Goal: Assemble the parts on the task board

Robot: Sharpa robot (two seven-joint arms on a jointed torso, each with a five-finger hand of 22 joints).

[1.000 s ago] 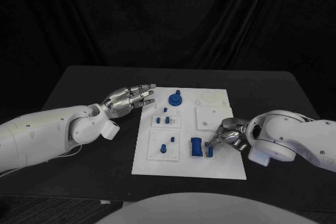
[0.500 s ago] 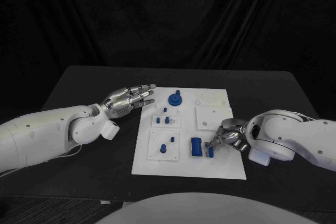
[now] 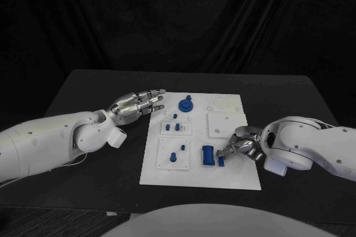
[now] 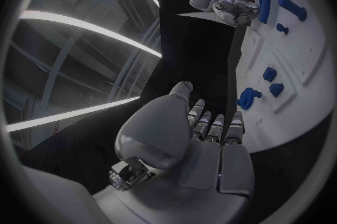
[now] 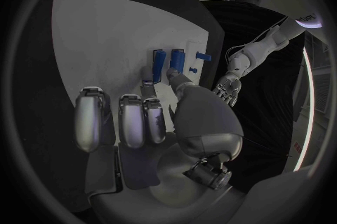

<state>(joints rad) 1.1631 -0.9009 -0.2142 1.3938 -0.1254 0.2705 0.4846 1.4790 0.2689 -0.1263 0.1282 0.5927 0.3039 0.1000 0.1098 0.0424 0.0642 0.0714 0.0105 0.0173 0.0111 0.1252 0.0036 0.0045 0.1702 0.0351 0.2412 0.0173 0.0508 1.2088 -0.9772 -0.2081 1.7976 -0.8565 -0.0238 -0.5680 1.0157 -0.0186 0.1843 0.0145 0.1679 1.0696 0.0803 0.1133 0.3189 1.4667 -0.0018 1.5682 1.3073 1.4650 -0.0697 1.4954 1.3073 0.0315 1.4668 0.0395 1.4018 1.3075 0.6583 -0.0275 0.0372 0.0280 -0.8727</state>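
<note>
We see the task board (image 3: 230,175) at table (image 3: 89,88) centre, long axis running 12 to 6. Right hand (image 3: 241,144) sits at the board's 4 o'clock edge, fingertips (image 3: 225,153) on the small blue part (image 3: 221,160), which stands just beside the larger blue block (image 3: 208,156). Right wrist view shows the thumb and a finger tip (image 5: 149,83) against those two blue pieces (image 5: 177,59); we can't tell whether the part is actually pinched or only touched.

Left hand (image 3: 136,106) is over the bare table at the board's 10 o'clock, off its edge, fingers spread and straight, holding nothing; the left wrist view (image 4: 204,145) confirms it.

Other parts: round blue knob (image 3: 185,103) at 12 on the board, two small pegs (image 3: 173,127) in the upper inset plate, two more (image 3: 174,156) in the lower one at 7 o'clock.
</note>
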